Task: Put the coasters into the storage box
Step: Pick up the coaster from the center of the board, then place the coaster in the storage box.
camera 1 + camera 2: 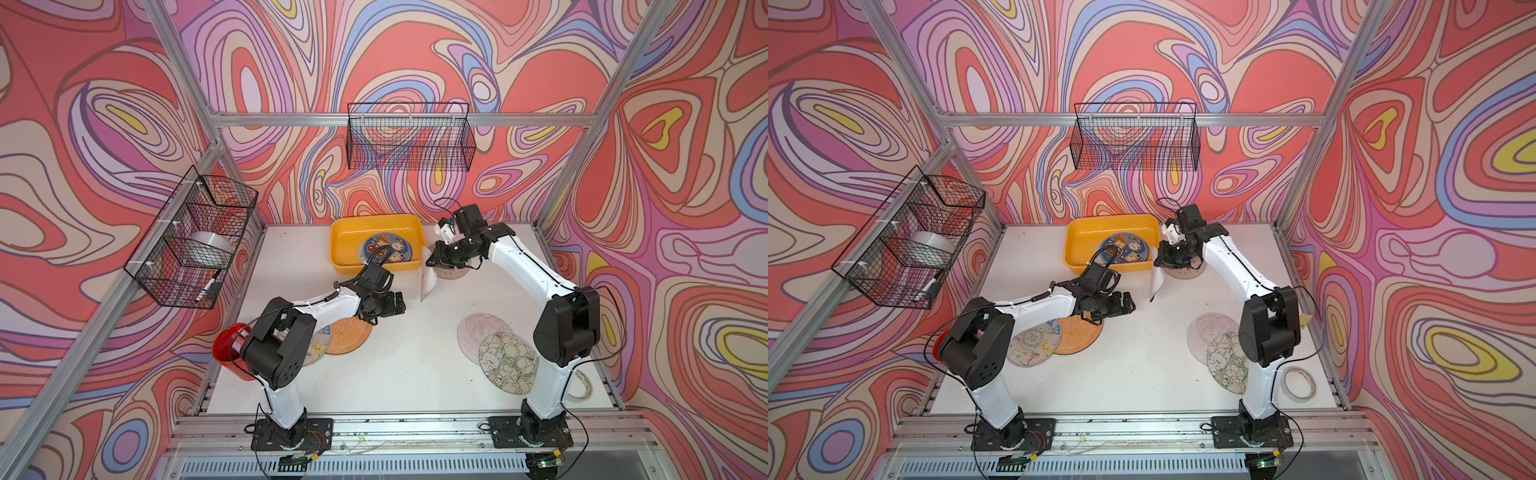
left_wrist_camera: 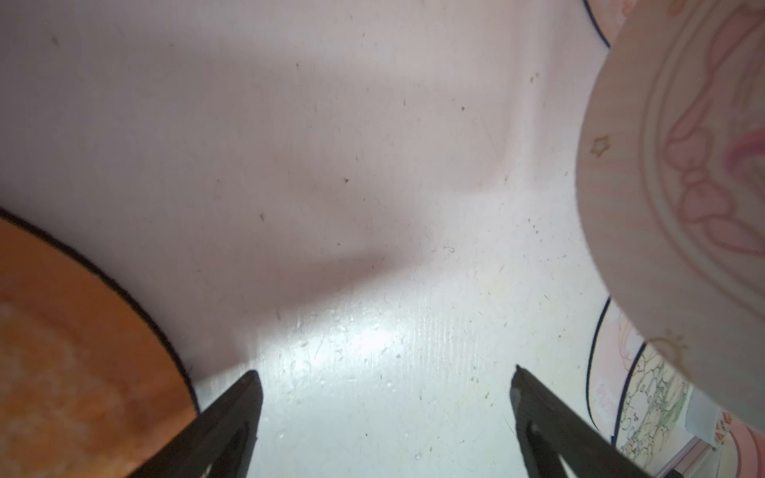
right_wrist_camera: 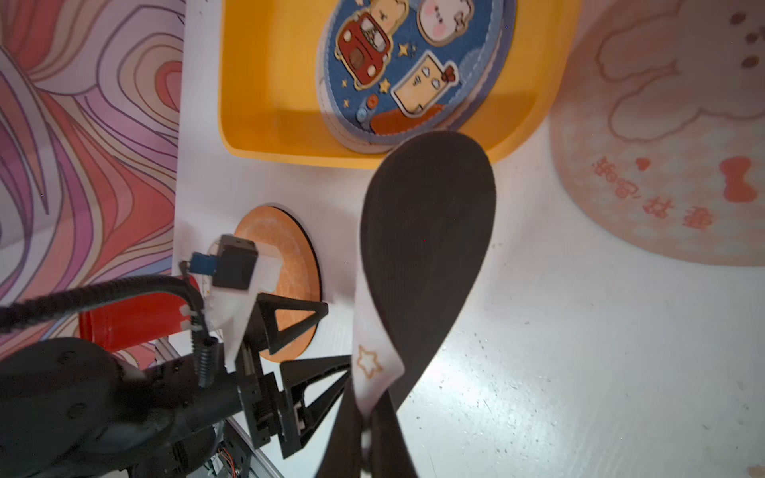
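The yellow storage box stands at the back of the table with a blue cartoon coaster in it. Just right of the box, my right gripper is shut on the rim of a cream coaster, which hangs on edge. My left gripper stands open and empty beside it, over an orange coaster. A pink coaster lies under the right gripper.
Two floral coasters overlap at the right and another coaster lies under the left arm. A red pot stands front left, a tape ring front right. Wire baskets hang on the walls.
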You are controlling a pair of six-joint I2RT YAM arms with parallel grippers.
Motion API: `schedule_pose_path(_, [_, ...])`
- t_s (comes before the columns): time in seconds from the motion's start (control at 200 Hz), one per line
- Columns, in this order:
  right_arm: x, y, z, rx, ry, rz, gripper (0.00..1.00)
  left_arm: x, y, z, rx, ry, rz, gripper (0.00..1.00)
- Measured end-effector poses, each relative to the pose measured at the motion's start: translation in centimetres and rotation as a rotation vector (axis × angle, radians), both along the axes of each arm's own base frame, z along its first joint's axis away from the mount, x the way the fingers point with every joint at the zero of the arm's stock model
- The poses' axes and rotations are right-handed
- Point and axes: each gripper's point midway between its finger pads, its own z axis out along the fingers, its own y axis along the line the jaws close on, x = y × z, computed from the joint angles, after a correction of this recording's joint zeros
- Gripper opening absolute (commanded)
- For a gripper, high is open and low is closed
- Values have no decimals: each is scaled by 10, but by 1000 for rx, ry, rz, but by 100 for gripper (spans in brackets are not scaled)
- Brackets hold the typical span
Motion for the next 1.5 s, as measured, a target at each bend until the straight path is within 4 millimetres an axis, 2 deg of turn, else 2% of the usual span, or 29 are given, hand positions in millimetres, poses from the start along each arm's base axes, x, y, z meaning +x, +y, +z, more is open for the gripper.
schedule_pose_path(0.115, [12, 9, 30, 36, -59, 4, 0, -1, 5, 2, -12, -7, 10, 96])
schedule_pose_path(0.225, [28, 24, 50, 74, -105, 17, 0, -3, 10, 1, -18, -3, 22, 97])
schedule_pose_path(0.306, [42, 38, 57, 97, -129, 30, 0, -6, 12, 1, -22, 0, 26, 97])
schedule_pose_path(0.401, [60, 57, 56, 126, -144, 45, 0, -7, 13, 3, -29, -5, 28, 98])
schedule_pose_path(0.501, [79, 77, 44, 163, -144, 53, 0, -7, 13, 7, -36, -14, 28, 98])
schedule_pose_path(0.636, [103, 102, 17, 218, -126, 52, 0, -9, 15, 10, -41, -23, 30, 98])
schedule_pose_path(0.826, [120, 126, -15, 288, -104, 53, 0, -15, 19, 8, -37, -17, 32, 99])
schedule_pose_path(1.032, [131, 132, -42, 299, -100, 49, 0, -15, 21, 7, -34, -14, 36, 99])
schedule_pose_path(1.212, [136, 120, -70, 228, -64, 4, 0, -15, 22, 7, -33, -14, 37, 99])
schedule_pose_path(1.352, [138, 107, -83, 161, -53, -32, 35, -15, 22, 7, -33, -14, 37, 99])
schedule_pose_path(1.498, [135, 90, -104, 67, -32, -58, 48, -15, 22, 7, -32, -14, 37, 100])
